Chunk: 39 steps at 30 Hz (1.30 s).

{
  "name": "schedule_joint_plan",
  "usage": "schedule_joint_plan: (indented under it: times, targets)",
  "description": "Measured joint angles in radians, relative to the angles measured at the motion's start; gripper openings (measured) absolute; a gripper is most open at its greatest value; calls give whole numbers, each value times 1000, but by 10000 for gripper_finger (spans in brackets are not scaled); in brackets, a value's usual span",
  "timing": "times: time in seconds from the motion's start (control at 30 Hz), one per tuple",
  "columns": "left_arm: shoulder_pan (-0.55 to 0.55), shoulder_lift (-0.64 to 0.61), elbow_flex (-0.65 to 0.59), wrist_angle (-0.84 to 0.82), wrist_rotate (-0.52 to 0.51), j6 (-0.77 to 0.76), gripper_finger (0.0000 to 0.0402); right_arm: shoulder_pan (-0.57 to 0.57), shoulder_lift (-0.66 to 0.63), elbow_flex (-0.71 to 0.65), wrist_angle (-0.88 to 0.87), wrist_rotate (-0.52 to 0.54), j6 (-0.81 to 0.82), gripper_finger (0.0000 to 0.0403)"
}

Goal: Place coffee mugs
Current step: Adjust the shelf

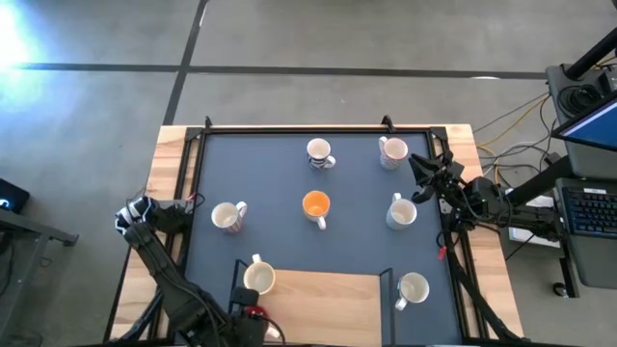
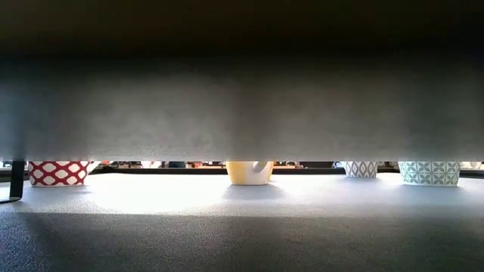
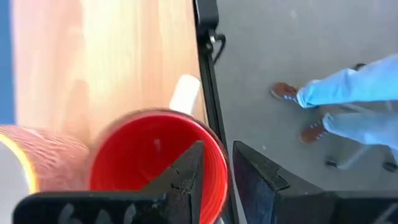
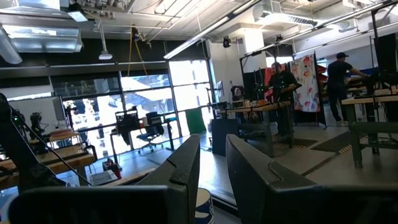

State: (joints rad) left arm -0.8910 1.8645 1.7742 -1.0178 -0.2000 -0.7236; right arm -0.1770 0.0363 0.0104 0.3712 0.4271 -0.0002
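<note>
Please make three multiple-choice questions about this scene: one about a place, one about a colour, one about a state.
1. Where does the orange mug stand?
A) near the middle of the dark mat
B) on the wooden edge
C) on the floor
2. What colour is the mug at the left gripper?
A) white
B) red
C) green
3. What does the right gripper hold?
A) a white mug
B) a spoon
C) nothing
Answers: 1 A, the high view shows it mid-mat; 2 B, the left wrist view shows red; 3 C, only air lies between its fingers.
</note>
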Motion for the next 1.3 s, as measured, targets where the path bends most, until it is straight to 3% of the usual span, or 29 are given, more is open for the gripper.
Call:
schedule_joint_plan:
  times: [0.37, 0.77, 1.0, 1.13, 1.3]
  targets:
    - [58, 0, 141, -157, -162, 35, 66, 0, 0, 0, 0, 0, 0, 68]
    - [170, -1, 235, -532, -246, -28, 66, 0, 0, 0, 0, 0, 0, 68]
    - [234, -34, 124, -550, -215, -130, 66, 0, 0, 0, 0, 0, 0, 68]
    - [247, -73, 42, -554, -142, -254, 66, 0, 0, 0, 0, 0, 0, 68]
    - [241, -142, -29, -554, -131, -382, 66, 0, 0, 0, 0, 0, 0, 68]
